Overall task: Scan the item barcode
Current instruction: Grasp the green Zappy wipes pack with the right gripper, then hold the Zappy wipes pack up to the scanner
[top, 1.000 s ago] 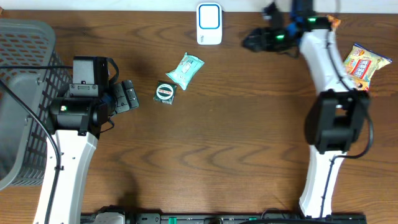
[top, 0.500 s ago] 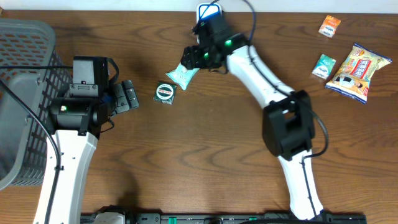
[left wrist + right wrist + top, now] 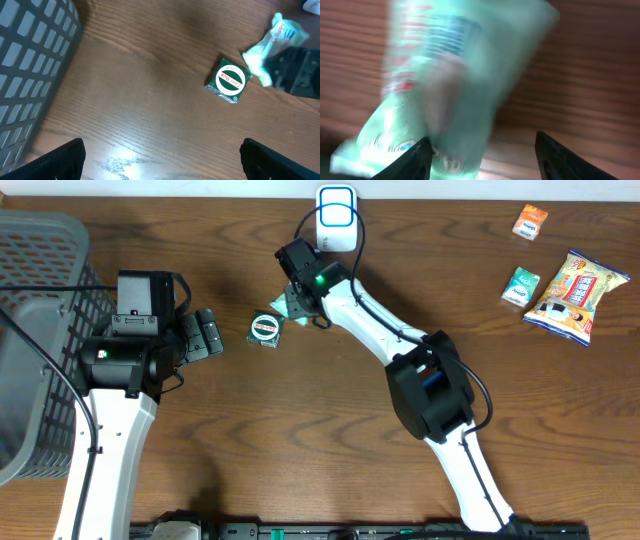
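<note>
Here, the right gripper (image 3: 485,157) stands low over the teal packet (image 3: 445,75), which lies on the tabletop (image 3: 330,440) between the scanner (image 3: 337,218) and the green tin (image 3: 265,328). Its jaws are partly apart and astride the packet. One finger is at the packet's edge and the other is clear of it with wood showing between, so nothing is gripped yet. The left gripper (image 3: 162,150) is spread wide and empty, near the tin but apart from it.

Risks, as judged from this moment:
- The packet looks soft and crinkled. Jaws closing off-centre may pinch only a fold, and the packet could slide or twist out on the lift.
- The wrist view is heavily blurred (which suggests a fast approach), so a late correction may push the packet into the tin just beside it.
- A striped patch that may be the barcode shows on the upper face. A grip across it, or a crumpled wrapper, would leave the scanner nothing readable.

Compared with a second ago, the right arm has swung from the far right corner, by the snacks, across to the packet. The packet lay fully exposed then and is now mostly covered in the overhead view. Tin, scanner and left arm are unchanged.
</note>
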`<state>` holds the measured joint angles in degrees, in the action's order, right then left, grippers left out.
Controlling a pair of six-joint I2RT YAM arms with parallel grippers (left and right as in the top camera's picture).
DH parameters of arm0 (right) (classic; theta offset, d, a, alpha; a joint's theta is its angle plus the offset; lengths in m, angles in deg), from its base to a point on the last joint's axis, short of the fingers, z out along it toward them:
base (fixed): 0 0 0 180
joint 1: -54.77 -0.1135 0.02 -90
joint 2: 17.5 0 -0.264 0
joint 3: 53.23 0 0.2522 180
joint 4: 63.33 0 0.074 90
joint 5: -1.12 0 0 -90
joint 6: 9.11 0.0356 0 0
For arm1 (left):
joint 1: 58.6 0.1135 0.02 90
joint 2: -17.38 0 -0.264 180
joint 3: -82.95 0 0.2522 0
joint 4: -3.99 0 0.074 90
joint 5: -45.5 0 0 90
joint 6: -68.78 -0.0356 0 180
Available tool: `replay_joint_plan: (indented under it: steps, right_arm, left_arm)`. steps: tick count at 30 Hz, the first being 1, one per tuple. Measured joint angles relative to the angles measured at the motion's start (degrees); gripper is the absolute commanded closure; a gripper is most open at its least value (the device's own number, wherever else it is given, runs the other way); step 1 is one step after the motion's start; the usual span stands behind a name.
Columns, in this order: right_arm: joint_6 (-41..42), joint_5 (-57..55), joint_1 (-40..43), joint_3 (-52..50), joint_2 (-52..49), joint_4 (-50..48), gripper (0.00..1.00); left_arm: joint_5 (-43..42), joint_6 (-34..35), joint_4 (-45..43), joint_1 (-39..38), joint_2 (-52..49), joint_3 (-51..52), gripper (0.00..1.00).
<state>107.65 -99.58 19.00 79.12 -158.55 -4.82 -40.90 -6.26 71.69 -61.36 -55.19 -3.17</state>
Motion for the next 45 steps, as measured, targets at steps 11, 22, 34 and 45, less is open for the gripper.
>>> replay_joint_plan:
  steps: [11, 22, 34, 45]
  right_arm:
    - [-1.68, -8.17, 5.81, -0.15, 3.26, 12.22, 0.39]
    - [-15.52, -0.37, 5.18, -0.26, 9.05, 2.91, 0.32]
    - [-23.98, -5.53, 4.52, -0.28, 0.92, 2.1, 0.34]
    - [-25.99, -9.53, 2.93, -0.31, -0.33, 2.08, 0.86]
  left_arm:
    - [0.0, -0.02, 0.02, -0.02, 0.0, 0.0, 0.02]
    - [0.0, -0.02, 0.0, 0.0, 0.0, 0.0, 0.02]
    - [0.0, 0.0, 0.02, 0.0, 0.0, 0.0, 0.02]
    - [0.0, 0.0, 0.02, 0.0, 0.0, 0.0, 0.02]
